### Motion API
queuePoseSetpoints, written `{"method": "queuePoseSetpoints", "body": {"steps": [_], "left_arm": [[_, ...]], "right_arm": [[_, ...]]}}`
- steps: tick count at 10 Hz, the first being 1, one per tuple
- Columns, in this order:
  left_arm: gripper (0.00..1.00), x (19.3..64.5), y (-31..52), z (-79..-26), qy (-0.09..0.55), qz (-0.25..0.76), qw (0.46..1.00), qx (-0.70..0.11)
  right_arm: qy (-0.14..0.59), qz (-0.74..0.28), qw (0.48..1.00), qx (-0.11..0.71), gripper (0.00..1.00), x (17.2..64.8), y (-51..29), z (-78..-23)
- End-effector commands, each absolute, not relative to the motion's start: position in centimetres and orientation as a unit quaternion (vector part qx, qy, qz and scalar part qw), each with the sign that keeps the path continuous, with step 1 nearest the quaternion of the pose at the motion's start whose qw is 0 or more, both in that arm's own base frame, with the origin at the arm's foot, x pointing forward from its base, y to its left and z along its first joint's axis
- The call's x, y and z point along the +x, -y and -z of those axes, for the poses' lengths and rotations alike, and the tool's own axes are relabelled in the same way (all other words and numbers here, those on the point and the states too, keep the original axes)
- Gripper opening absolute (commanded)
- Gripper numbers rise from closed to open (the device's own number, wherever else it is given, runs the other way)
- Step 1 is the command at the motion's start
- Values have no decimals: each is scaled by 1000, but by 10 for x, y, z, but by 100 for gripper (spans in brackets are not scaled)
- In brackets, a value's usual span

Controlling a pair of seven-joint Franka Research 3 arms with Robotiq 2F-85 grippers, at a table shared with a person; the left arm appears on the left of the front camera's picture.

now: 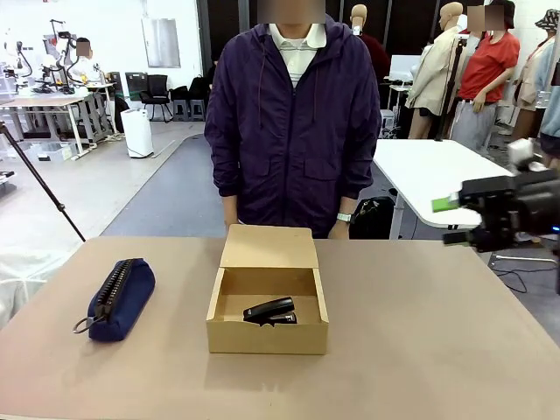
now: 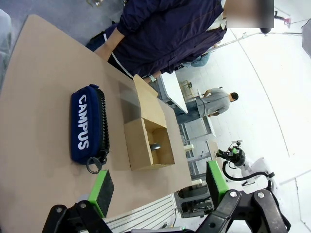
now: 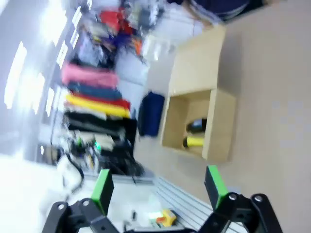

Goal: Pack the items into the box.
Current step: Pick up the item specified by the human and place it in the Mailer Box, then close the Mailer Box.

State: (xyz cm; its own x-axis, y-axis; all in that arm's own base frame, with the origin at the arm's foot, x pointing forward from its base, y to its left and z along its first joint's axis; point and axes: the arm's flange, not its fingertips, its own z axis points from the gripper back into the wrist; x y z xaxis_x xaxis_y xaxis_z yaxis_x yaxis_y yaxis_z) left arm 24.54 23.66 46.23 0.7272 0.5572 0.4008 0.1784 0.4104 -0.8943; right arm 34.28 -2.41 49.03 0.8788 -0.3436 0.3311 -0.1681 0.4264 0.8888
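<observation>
— Why are both tools hanging released, the right tool (image 1: 455, 220) to the right of the box (image 1: 267, 335)?
— The stapler (image 1: 269, 309) and yellow knife (image 3: 195, 141) are lying inside it, I think.

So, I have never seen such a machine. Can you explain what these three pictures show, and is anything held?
It is a robot with two arms at a table, facing a person. One picture looks across the table; the other two come from cameras on each wrist. The right gripper and the left gripper are both open and hold nothing. On the table stand an open box and a blue pencil case. In the box lie a black stapler and something yellow.
</observation>
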Motion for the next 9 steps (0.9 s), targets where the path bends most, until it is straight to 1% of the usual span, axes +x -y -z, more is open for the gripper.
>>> {"method": "queuePoseSetpoints", "body": {"steps": [1, 2, 3, 9], "left_arm": [[100, 246, -237, -463, 357, -118, 756, -535], [100, 246, -237, -463, 357, -118, 756, -535], [100, 246, -237, -463, 357, -118, 756, -535], [100, 246, -237, -463, 357, -118, 756, -535]], "right_arm": [[334, 233, 700, 587, 100, 326, 18, -463], [344, 247, 706, 568, 100, 334, 14, -456], [262, 127, 779, 555, 100, 349, 46, -490], [262, 127, 779, 555, 100, 349, 46, -490]]}}
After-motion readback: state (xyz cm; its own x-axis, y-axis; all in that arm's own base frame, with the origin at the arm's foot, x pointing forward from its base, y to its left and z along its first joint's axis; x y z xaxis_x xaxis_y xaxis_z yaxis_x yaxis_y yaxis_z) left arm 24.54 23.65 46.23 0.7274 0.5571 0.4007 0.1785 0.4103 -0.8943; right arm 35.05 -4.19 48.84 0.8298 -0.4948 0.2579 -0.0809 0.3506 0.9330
